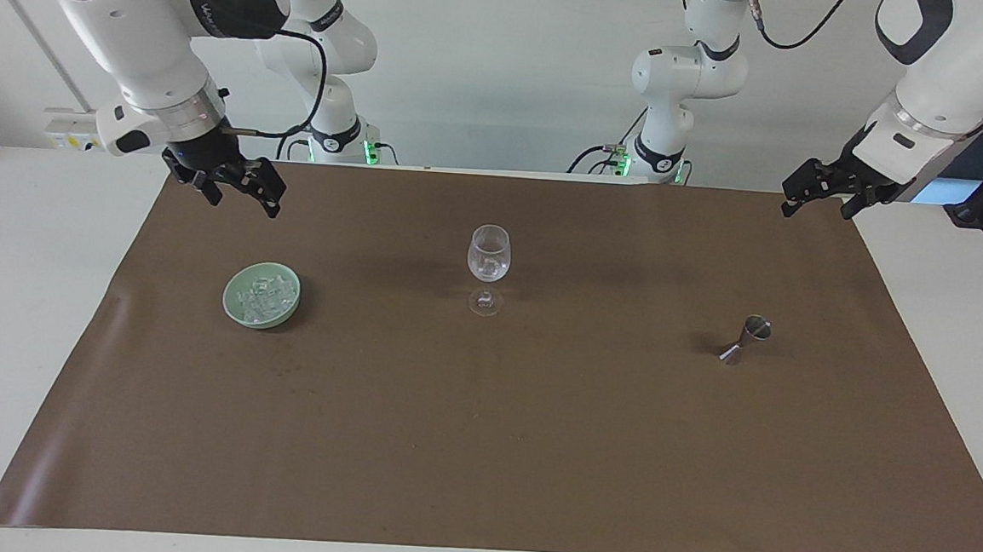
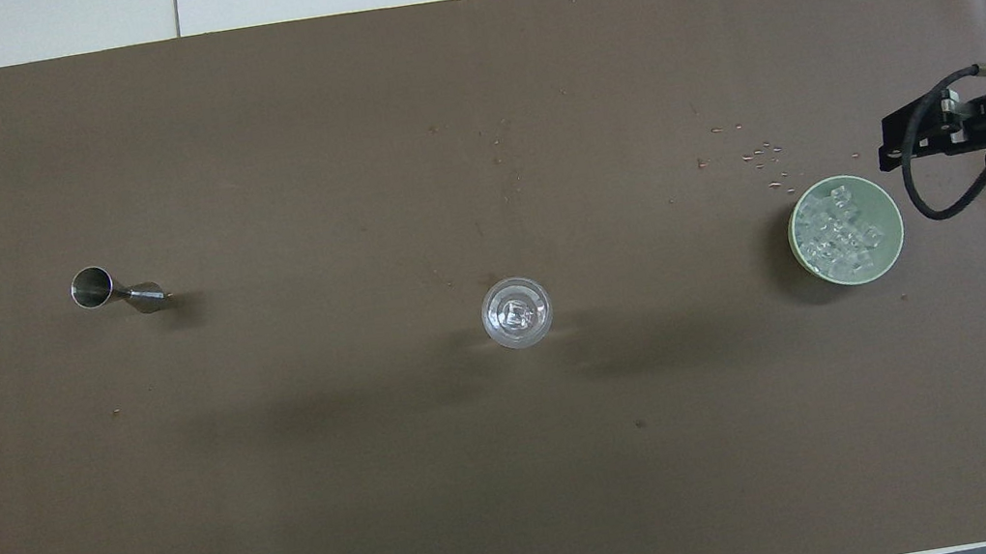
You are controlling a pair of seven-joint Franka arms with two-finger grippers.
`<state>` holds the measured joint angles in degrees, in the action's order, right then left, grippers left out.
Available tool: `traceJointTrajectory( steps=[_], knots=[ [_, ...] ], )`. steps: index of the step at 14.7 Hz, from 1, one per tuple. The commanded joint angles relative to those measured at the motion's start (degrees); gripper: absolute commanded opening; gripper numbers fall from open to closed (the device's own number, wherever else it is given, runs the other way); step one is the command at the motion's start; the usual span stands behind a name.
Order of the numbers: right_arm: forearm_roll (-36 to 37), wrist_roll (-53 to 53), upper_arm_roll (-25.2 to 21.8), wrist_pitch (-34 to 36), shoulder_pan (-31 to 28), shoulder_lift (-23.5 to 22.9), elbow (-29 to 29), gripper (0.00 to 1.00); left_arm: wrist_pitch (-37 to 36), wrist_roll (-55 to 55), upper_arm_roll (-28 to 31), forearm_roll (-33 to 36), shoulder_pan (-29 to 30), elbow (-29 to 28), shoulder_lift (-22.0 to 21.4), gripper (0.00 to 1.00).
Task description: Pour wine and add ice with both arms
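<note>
A stemmed wine glass point(image 1: 488, 263) stands mid-mat with a few ice chunks in its bowl; it also shows in the overhead view point(image 2: 516, 313). A heap of clear ice point(image 1: 264, 292) fills a pale green bowl point(image 1: 233, 307) toward the right arm's end, and shows in the overhead view point(image 2: 838, 230). My right gripper point(image 1: 242, 203) hangs open and empty in the air over the mat's edge by that bowl point(image 2: 796, 246); it also shows in the overhead view point(image 2: 932, 138). My left gripper point(image 1: 814, 212) is open and empty over the mat's edge at the left arm's end, waiting.
A small steel jigger point(image 1: 748, 339) stands on the brown mat point(image 1: 481, 446) toward the left arm's end, also in the overhead view point(image 2: 114, 290). White table point(image 1: 22, 281) surrounds the mat. No bottle is in view.
</note>
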<state>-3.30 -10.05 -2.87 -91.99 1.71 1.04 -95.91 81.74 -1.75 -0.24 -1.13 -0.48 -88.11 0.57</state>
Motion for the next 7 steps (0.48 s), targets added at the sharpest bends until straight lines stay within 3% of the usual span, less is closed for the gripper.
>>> traceJointTrajectory(
  steps=[1, 7],
  knots=[
    [0.5, 8.5, 0.8, 1.0, -4.3, 2.4, -0.9, 1.00, 1.2, -0.8, -0.4, 1.0, 0.4, -1.7, -1.4, 1.00],
    [4.1, 12.0, -0.2, 4.6, -5.7, 2.4, 0.0, 1.00, 1.2, -0.8, -0.4, 1.0, 0.4, -1.7, -1.4, 1.00]
  ],
)
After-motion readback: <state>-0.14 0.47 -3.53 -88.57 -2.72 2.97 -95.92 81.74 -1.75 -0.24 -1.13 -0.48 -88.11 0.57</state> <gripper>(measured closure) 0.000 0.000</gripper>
